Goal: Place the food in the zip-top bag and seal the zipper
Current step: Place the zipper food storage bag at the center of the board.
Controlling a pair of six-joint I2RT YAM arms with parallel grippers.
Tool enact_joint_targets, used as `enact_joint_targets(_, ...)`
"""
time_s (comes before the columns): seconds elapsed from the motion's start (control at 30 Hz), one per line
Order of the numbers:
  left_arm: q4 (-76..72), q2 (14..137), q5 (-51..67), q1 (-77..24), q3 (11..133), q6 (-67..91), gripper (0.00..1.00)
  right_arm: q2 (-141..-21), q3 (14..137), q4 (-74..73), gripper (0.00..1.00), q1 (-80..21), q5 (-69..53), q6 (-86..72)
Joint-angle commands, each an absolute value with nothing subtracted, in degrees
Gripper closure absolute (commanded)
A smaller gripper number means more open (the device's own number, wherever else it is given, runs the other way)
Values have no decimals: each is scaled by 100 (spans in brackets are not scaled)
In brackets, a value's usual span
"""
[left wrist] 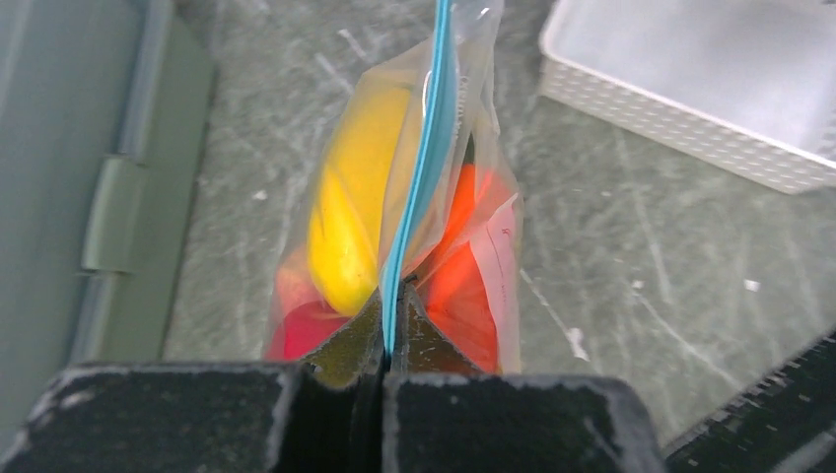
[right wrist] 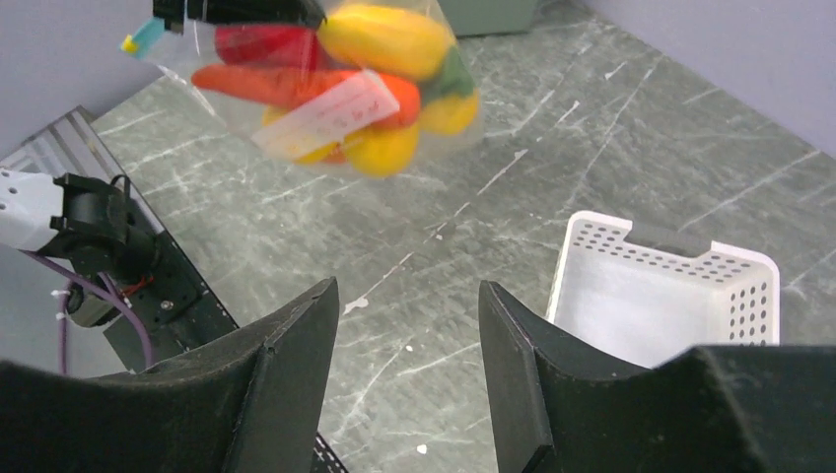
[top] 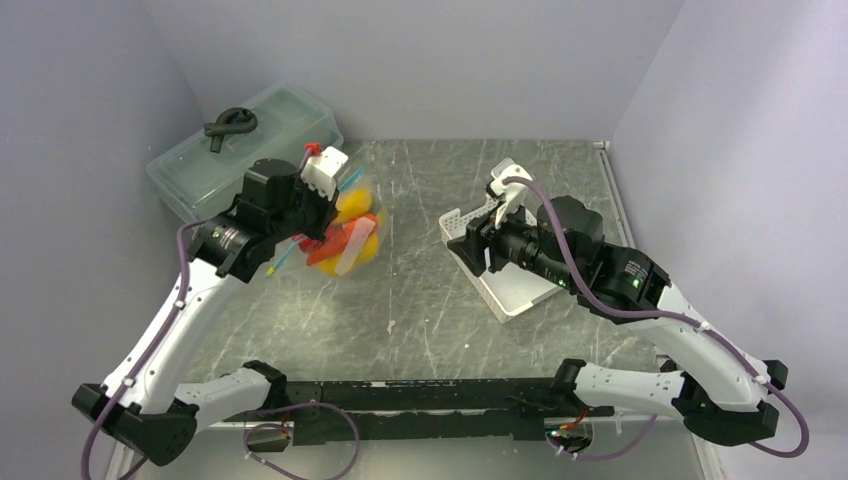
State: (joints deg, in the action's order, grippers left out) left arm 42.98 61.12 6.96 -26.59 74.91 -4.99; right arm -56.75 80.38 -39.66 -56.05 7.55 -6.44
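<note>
The clear zip-top bag [top: 348,238] hangs from my left gripper [top: 335,190] at the table's back left. Its jaws are shut on the teal zipper [left wrist: 424,168], which runs straight away from the left gripper [left wrist: 389,320]. The food is inside: a yellow piece [left wrist: 353,217], orange and red pieces [left wrist: 463,271], and a carrot [right wrist: 286,84] behind a white label. My right gripper [right wrist: 409,296] is open and holds nothing. It hovers above the basket, well apart from the bag [right wrist: 335,89]. From above, the right gripper [top: 488,222] sits over the basket's left end.
A white perforated basket [top: 510,290] lies under the right arm, right of centre. A translucent lidded box [top: 260,135] with a black object on its lid stands at the back left, close behind the bag. A black rail [top: 430,395] runs along the near edge.
</note>
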Motion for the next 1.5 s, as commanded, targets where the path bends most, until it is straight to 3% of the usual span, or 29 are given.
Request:
enact_joint_targets(0.0,3799,6376,-473,-2636,7883,-1018,100,-5399,7846,-3808,42,-5582,968,-671)
enact_joint_targets(0.23,3091,6926,-1565,-2634,7637,-1536,100,-5121,7658,-3813,40,-5581,945,-726)
enact_joint_targets(0.43,2525,7380,-1717,-2717,7255,-1819,100,-4928,7592,-3917,40,-5576,952,-782)
enact_joint_targets(0.83,2536,8115,-2362,-4219,6604,-1329,100,-4670,7570,-4094,39,-5581,949,-861)
enact_joint_targets(1.27,3261,7510,-1587,-5057,6312,61,100,-4728,7718,-4337,37,-5577,1278,-859)
enact_joint_targets(1.47,3240,7226,-1090,-5169,5916,672,86,-4748,7761,-4434,35,-5580,1449,-913)
